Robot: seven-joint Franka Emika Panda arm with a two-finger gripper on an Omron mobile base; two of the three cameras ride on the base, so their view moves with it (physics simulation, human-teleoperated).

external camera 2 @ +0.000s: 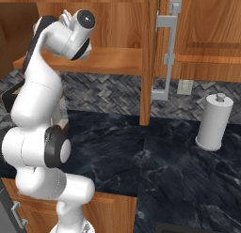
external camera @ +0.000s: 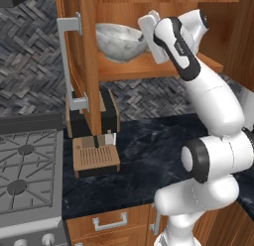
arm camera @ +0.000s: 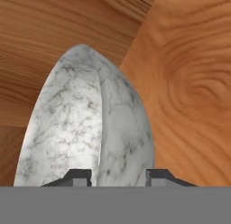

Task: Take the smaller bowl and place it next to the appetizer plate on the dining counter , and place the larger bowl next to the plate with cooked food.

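A wide, deep grey-white marbled bowl, the larger bowl [external camera: 118, 40], sits on the shelf [external camera: 130, 67] of an open wooden wall cabinet. My gripper [external camera: 147, 35] reaches into the cabinet at the bowl's right side. In the hand view the bowl [arm camera: 85, 123] appears rolled on its side, and its rim runs down between my two fingertips [arm camera: 80, 177]. The gripper [arm camera: 118, 176] is open, its jaws standing apart on either side of the rim. The smaller bowl, both plates and the dining counter are out of view.
The cabinet door [external camera: 82, 56] stands open to the left with its grey handle [external camera: 67, 61]. Below are a black stone countertop [external camera: 149, 151], a brown coffee machine [external camera: 93, 141] and a stove [external camera: 25, 175]. A paper towel roll [external camera 2: 214, 121] stands at the right.
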